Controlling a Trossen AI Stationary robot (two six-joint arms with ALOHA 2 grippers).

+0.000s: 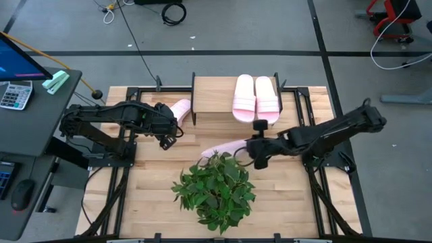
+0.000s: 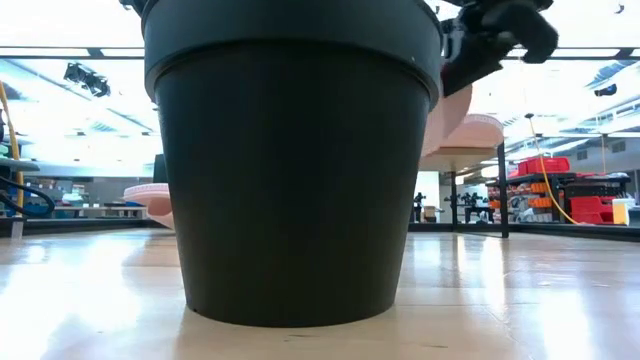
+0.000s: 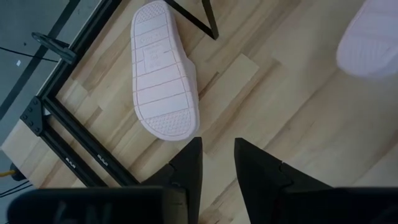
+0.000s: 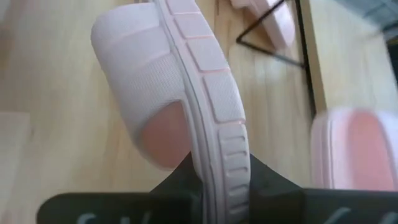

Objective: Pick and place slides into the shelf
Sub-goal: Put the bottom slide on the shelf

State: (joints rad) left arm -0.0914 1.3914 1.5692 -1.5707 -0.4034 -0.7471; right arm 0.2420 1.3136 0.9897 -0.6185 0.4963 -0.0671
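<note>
Two pale pink slides point(image 1: 245, 98) point(image 1: 267, 100) lie side by side on the shelf point(image 1: 212, 94), on the right part of its wooden top. A third slide point(image 3: 163, 78) lies sole up on the table, left of the shelf. My left gripper point(image 3: 217, 168) hovers above the table just near of that slide, narrowly open, with nothing between its fingers. My right gripper point(image 1: 244, 147) is shut on a fourth slide point(image 1: 223, 147), in front of the shelf and above the plant's far edge. My right gripper pinches one end of the slide's sole point(image 4: 219, 163) through its thickness: one finger on the footbed side, the other point(image 4: 267, 177) on the ribbed underside. The fingers slant down from the table's right. The slide is lifted clear, turned on its edge, strap point(image 4: 140, 87) beyond the fingers.
A potted green plant point(image 1: 214, 185) stands at the table's middle front; its black pot point(image 2: 290, 160) fills the low view. Black metal frames run along the table's left and right sides. A desk with a calculator point(image 1: 15, 94) stands left of the table.
</note>
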